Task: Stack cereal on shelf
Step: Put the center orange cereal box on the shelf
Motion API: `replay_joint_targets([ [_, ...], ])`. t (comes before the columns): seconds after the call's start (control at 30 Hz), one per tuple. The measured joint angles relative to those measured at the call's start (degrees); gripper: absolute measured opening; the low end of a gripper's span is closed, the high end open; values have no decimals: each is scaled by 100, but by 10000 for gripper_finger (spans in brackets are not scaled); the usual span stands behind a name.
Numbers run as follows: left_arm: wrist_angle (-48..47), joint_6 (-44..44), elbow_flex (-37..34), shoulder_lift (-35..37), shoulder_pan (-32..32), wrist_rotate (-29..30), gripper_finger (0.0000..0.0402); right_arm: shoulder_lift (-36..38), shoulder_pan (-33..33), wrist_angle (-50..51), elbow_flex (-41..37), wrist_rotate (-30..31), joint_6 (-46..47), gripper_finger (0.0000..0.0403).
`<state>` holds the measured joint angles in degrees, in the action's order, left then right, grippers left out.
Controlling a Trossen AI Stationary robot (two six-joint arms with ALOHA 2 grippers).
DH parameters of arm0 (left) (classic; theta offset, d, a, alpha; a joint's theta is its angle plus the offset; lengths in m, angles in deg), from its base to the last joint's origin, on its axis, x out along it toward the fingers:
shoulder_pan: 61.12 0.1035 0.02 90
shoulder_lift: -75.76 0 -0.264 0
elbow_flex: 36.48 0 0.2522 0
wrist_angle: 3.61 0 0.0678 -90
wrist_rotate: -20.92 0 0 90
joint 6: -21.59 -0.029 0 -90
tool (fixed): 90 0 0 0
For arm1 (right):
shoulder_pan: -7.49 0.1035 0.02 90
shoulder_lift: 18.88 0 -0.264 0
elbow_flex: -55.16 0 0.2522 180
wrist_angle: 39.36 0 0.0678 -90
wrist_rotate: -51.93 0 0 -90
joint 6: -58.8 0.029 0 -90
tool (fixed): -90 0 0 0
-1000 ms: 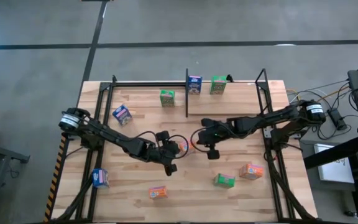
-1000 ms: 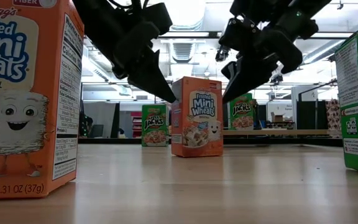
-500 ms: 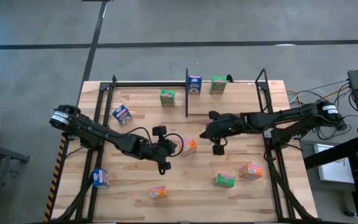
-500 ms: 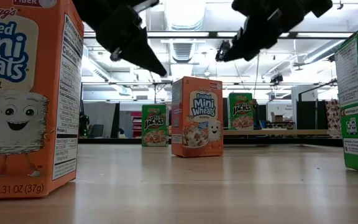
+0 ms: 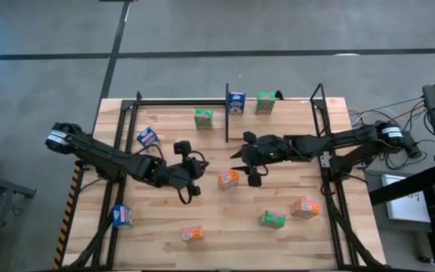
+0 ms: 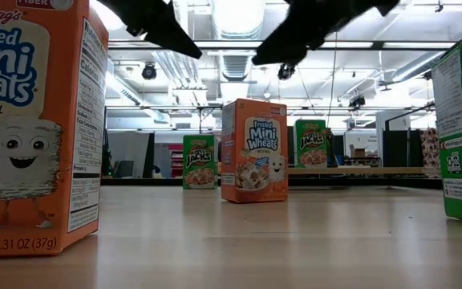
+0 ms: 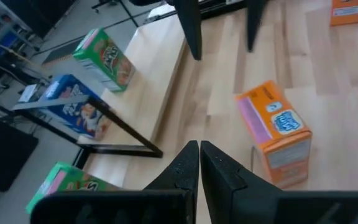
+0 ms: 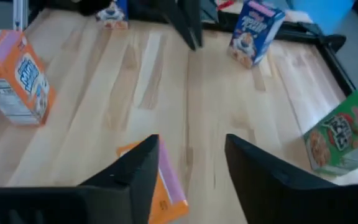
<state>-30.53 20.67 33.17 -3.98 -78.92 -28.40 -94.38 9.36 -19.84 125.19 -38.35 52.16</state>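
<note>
An upright small orange cardboard cereal box (image 5: 228,179) stands free on the tabletop (image 5: 293,193), right hand (image 5: 242,161) spread just beside it, left hand (image 5: 195,177) pressed together opposite, seemingly readying a pickup.

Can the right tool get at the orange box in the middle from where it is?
Probably yes. The right tool hangs open just beside the orange box, nothing between them; the shut left tool sits clear on its other side.
</note>
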Motion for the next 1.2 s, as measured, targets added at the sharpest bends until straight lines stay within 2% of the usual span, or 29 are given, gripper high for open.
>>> replay_joint_targets([
  [0.17,-13,123,-216,125,-9,73,0,-603,0,822,772,-98,-231,222],
  [0.33,-10,161,-353,177,-9,84,0,-1098,7,1459,1315,-944,-499,256],
  [0.57,27,163,-355,185,-9,84,0,-1638,11,1929,1574,-1003,-788,281],
  [0.73,64,163,-355,183,-9,84,0,-1888,13,2140,1689,-715,-791,283],
  [0.93,108,163,-355,185,-9,83,0,-1987,9,2157,1720,-673,-802,281],
  [1.2,113,154,-355,185,-9,82,0,-1985,9,2263,1720,-692,-752,216],
])
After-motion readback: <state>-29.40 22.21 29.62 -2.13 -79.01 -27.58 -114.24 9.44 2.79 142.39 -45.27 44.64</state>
